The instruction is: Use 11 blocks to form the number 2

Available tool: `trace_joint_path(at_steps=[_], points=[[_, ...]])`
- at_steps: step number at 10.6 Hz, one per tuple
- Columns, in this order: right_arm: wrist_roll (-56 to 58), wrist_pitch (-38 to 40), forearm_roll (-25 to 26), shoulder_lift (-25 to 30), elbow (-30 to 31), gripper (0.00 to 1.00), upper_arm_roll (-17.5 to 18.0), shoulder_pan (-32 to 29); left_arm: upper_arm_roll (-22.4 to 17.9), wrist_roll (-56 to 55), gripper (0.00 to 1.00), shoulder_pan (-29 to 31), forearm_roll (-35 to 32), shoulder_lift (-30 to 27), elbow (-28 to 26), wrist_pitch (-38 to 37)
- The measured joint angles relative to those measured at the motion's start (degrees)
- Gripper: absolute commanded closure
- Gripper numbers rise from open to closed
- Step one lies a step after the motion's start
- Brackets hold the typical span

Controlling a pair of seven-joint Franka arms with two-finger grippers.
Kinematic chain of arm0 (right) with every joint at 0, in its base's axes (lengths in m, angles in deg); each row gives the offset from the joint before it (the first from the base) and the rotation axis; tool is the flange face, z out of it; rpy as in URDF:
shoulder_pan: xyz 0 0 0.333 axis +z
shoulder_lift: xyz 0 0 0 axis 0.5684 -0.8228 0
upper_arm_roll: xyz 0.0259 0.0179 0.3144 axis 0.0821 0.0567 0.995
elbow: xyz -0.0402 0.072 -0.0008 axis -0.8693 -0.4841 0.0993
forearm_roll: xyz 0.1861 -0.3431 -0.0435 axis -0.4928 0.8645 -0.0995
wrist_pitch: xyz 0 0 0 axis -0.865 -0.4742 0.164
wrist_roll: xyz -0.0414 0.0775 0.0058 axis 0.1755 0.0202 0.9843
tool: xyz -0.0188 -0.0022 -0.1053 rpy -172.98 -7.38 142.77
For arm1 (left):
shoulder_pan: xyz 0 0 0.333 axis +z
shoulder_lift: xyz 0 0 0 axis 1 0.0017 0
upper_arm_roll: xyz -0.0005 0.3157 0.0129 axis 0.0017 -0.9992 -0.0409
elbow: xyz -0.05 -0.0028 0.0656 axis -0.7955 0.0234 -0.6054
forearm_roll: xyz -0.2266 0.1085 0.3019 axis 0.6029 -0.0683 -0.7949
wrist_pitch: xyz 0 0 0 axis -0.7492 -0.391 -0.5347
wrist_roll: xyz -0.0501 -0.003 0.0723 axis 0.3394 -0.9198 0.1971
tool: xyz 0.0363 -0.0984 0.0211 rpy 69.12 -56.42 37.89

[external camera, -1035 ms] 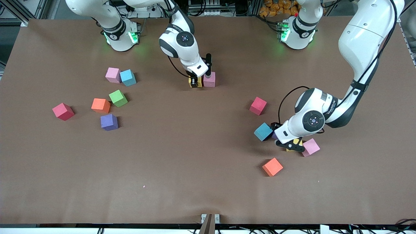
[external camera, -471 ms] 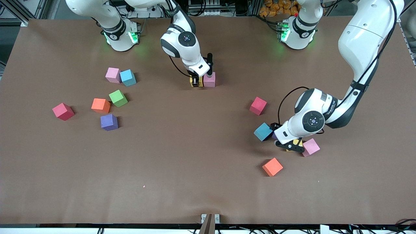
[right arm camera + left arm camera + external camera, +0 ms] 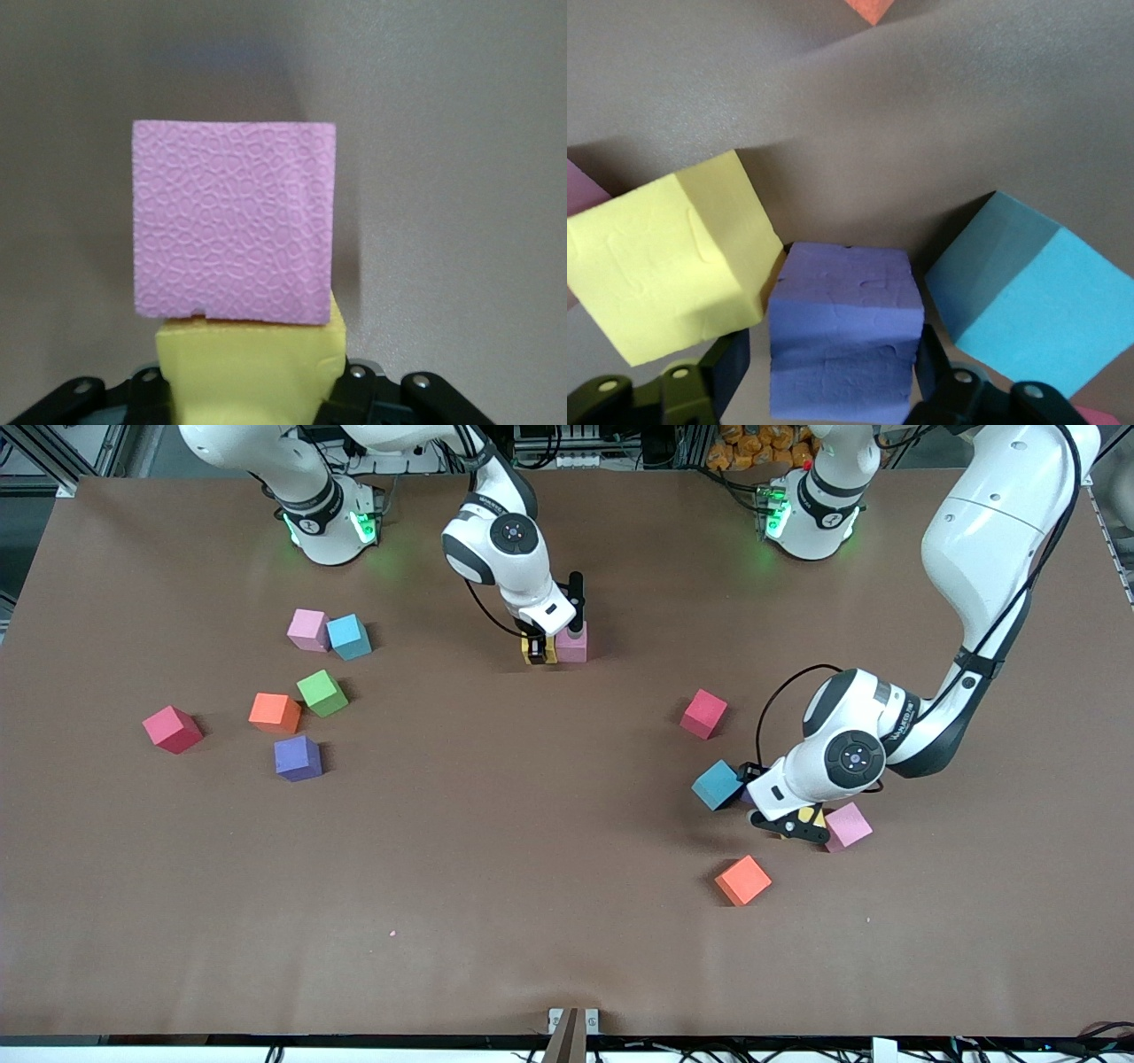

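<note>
Right gripper low at upper centre of the front view, clenched on a yellow block resting on the tabletop. Touching that block, on the side toward the left arm's end, a pink block. Left gripper down at mid-height toward the left arm's end of the frame, released, fingers flanking a purple block, a thin gap showing on one side. Just beside the purple block, a second yellow block on one flank and a blue block on the other. Near this cluster, a second pink block, a red block higher in the frame and an orange block lower. Toward the right arm's end, six loose blocks: a third pink block touching a second blue block; lower, a green block touching a second orange block; a second purple block just below; a second red block apart, nearest the tabletop's edge. Number 2 not yet formed.
</note>
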Motion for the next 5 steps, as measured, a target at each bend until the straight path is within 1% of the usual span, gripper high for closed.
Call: trace_joint_path(at_steps=[1,2,3,4,5], points=[[-0.3,0.0,0.0,-0.1,0.0,0.00,0.0,0.0,0.0,0.0,0.39,0.0,0.0,0.0,0.1,0.0],[-0.8,0.0,0.0,-0.2,0.0,0.00,0.0,0.0,0.0,0.0,0.43,0.0,0.0,0.0,0.2,0.0],[-0.9,0.0,0.0,-0.4,-0.1,0.00,0.0,0.0,0.0,0.0,0.44,0.0,0.0,0.0,0.3,0.0],[-0.9,0.0,0.0,-0.4,-0.3,0.00,0.0,0.0,0.1,0.0,0.46,0.0,0.0,0.0,0.3,-0.1],[-1.0,0.4,0.0,-0.4,-0.5,0.00,0.0,0.0,0.1,0.0,0.46,0.0,0.0,0.0,0.5,-0.6]])
